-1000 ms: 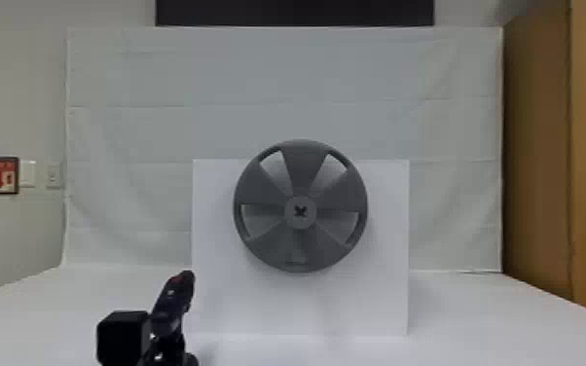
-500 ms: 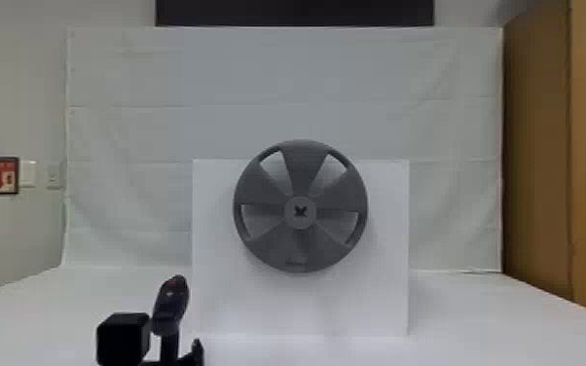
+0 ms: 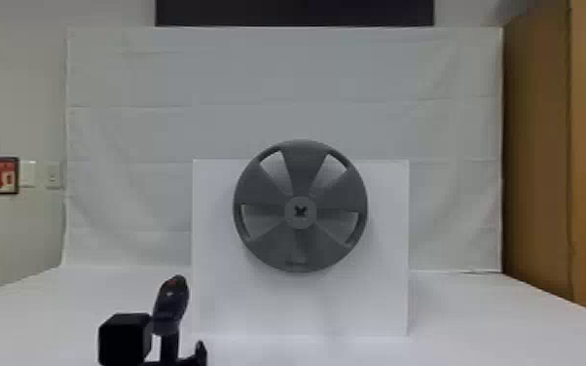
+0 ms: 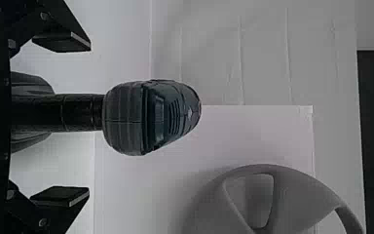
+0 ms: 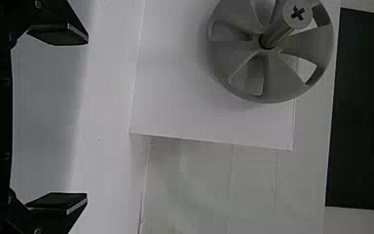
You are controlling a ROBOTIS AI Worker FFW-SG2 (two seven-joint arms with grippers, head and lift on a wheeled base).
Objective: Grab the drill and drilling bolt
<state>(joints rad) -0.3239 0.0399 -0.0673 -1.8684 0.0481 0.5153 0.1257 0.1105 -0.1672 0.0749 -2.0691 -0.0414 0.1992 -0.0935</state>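
In the head view the dark drill (image 3: 170, 306) is upright at the lower left, its handle below its rounded head. Seen from the left wrist, the drill (image 4: 151, 117) has its handle between the fingers of my left gripper (image 4: 73, 118), which is open with gaps on both sides. The grey bolt (image 5: 280, 31), with a cross-slotted head, sticks out of the wheel's hub in the right wrist view; its head (image 3: 300, 211) is at the hub's middle in the head view. My right gripper (image 5: 70, 118) is open and holds nothing, off to one side of the bolt.
A grey spoked wheel (image 3: 302, 253) is on the front of a white upright board (image 3: 384, 297), standing on the white table (image 3: 491, 336). A black cube-shaped part (image 3: 124, 338) is just left of the drill. White cloth (image 3: 282, 73) hangs behind; brown panels (image 3: 540, 160) stand at right.
In the head view the drill has turned from slanting up to the right to a more upright, foreshortened view, its head slightly lower. The black cube-shaped part beside it has kept its place.
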